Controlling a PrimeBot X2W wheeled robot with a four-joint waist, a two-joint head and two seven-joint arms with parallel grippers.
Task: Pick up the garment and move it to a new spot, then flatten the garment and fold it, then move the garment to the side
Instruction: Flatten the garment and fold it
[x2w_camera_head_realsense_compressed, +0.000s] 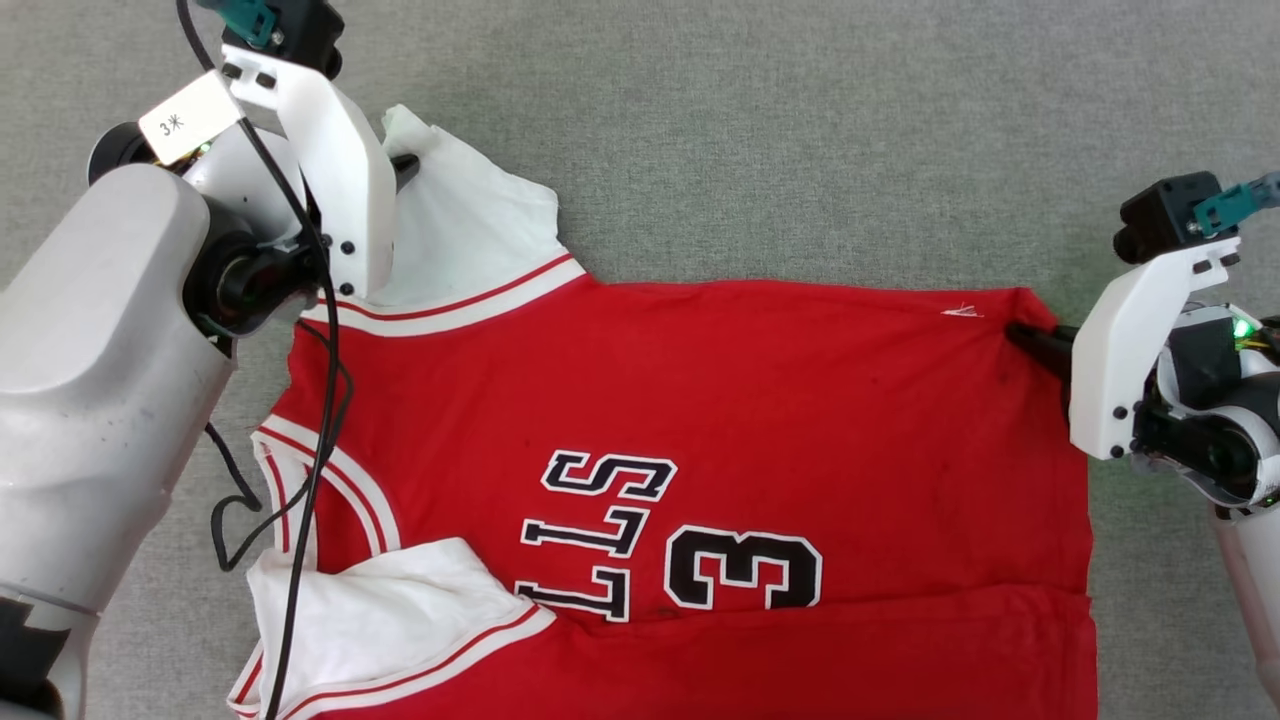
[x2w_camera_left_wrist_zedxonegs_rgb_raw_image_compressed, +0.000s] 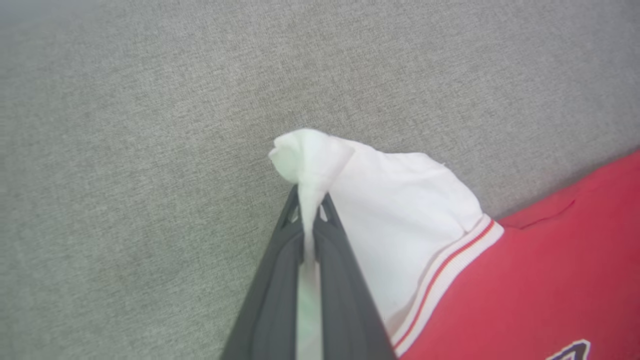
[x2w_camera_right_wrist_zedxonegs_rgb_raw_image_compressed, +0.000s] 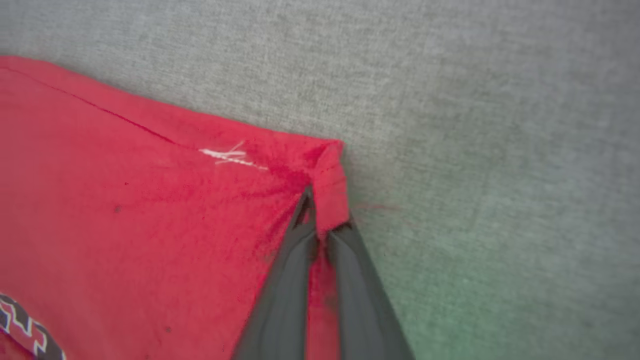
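Surface: a plain grey woven surface (x2w_camera_head_realsense_compressed: 800, 120) lies under everything you see.
Garment: the red jersey (x2w_camera_head_realsense_compressed: 700, 380) is spread front-up and sideways, with the collar toward your left and the hem toward your right.
Near edge: a red band (x2w_camera_head_realsense_compressed: 800, 650) crosses the lower part and cuts off the bottoms of the letters (x2w_camera_head_realsense_compressed: 600, 530) and the "3" (x2w_camera_head_realsense_compressed: 745, 570). It looks like a strip already turned over.
Left pincer: your left pincer (x2w_camera_left_wrist_zedxonegs_rgb_raw_image_compressed: 310, 200) is closed on the tip of the far white sleeve (x2w_camera_head_realsense_compressed: 470, 230), with cloth bunched between its fingers.
Right pincer: your right pincer (x2w_camera_right_wrist_zedxonegs_rgb_raw_image_compressed: 320, 220) is clamped on the far hem corner (x2w_camera_right_wrist_zedxonegs_rgb_raw_image_compressed: 330, 170), just beside a small white stitch mark (x2w_camera_right_wrist_zedxonegs_rgb_raw_image_compressed: 230, 155).
Step in hand: this looks like the flatten-and-fold stage. You hold both ends of the far edge, and the body lies mostly smooth.
Next move: judged from these grips, lift both ends together and at equal height. Then carry the far edge toward the near one so the fold lands straight. The sleeve is loose cloth and may sag or trail.
Risk: uneven pull could skew the red body or drag the near sleeve (x2w_camera_head_realsense_compressed: 400, 600).
Count: one garment, two white sleeves, two pincers, three black letters showing and one "3".
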